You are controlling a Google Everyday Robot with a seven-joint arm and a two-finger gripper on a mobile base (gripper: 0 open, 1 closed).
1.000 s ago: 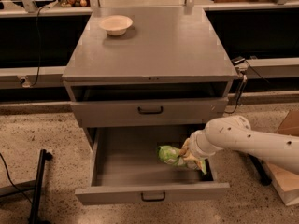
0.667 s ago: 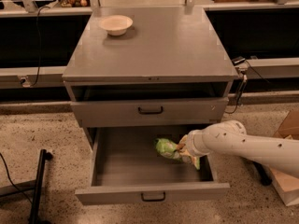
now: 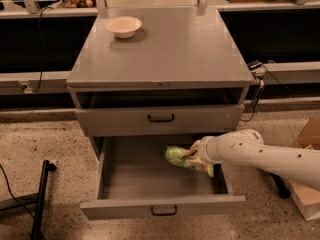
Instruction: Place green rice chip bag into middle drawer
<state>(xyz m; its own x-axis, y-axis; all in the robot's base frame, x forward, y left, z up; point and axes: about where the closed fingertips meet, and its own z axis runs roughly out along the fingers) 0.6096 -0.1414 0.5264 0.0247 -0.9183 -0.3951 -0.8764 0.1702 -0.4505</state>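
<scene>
A black stand (image 3: 40, 199) leans on the speckled floor at left. One cream bowl (image 3: 123, 26) sits on the rear left of the grey cabinet top (image 3: 170, 54). Two drawers show below, each with one black bar handle: the upper drawer front (image 3: 115, 120) is closed and the middle drawer (image 3: 130, 176) is pulled open. The single green rice chip bag (image 3: 179, 157) is inside the open drawer's right half. Its long axis runs roughly left to right, dipping toward the right, and its rounded end points left toward the drawer's centre. Whether it touches the drawer floor cannot be told. The gripper (image 3: 196, 156) is opening at the bag's right end, reaching in from the right on one white arm (image 3: 260, 156). Compared with a second ago, the bag sits slightly farther back in the drawer, while bowl and drawers are unmoved. A cardboard box (image 3: 307, 176) stands at far right.
</scene>
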